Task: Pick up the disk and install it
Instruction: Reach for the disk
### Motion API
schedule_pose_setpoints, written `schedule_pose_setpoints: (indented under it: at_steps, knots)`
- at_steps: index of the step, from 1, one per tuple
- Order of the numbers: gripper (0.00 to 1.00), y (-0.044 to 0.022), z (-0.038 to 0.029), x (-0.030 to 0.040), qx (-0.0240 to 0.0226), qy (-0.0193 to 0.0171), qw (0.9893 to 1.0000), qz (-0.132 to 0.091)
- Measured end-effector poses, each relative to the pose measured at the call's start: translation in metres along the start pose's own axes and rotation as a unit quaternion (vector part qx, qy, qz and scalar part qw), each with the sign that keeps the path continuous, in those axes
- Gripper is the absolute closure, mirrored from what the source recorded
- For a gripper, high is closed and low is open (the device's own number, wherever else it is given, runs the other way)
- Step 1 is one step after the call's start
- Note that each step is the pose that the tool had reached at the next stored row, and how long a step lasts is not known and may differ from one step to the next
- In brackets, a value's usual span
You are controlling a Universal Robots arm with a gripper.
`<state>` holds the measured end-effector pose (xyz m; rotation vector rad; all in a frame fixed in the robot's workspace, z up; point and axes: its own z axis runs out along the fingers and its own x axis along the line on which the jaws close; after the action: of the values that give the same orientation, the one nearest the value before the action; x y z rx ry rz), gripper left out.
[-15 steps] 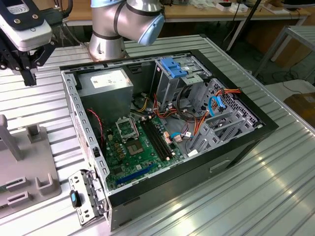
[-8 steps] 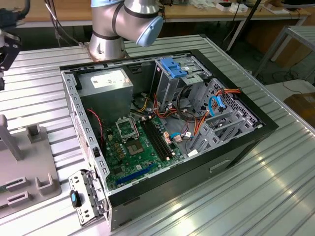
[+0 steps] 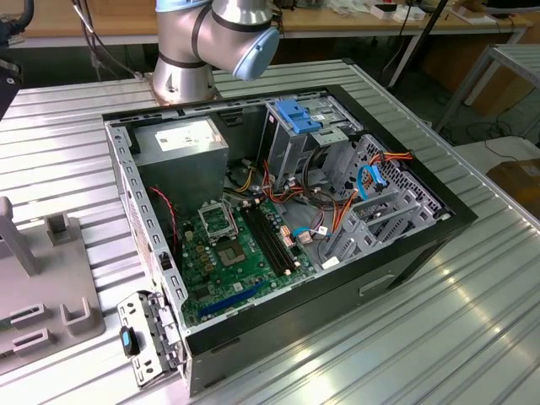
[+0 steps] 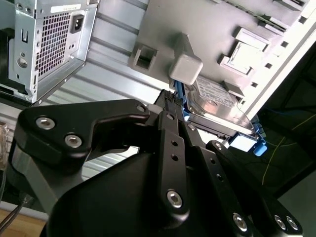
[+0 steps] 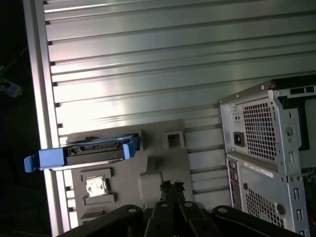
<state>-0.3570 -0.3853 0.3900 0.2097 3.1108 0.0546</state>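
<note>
Exterior view: the computer case [image 3: 380, 283] is seen on the counter [image 3: 472, 337], its drive cage [image 3: 295, 126] interior hard to make out. Second wrist view: the disk [image 4: 217, 106] is found resting in the grey fixture [image 4: 197, 29], partly hidden behind the hand [image 4: 173, 96], which is pressed together on nothing, so pick-up is judged not begun and spreading over the blue rails [image 4: 256, 148] is called for. First wrist view: the disk is seen edge-on, label hidden.
</note>
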Motion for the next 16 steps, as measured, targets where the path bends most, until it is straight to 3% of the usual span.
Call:
schedule_pose_setpoints:
  at_steps: [1,2,11,14,16]
  knots:
    - [0.89,0.0000,0.0002,-0.0001,0.0011,0.0077,1.0000,0.000]
    - [0.89,0.0000,0.0002,0.0000,0.0013,0.0097,1.0000,0.000]
    - [0.89,-0.0001,0.0004,0.0020,0.0015,0.0109,0.9999,-0.001]
    - [0.89,-0.0013,0.0002,0.0110,0.0015,0.0110,0.9999,-0.001]
    - [0.89,-0.0025,0.0003,0.0224,0.0015,0.0110,0.9999,-0.001]
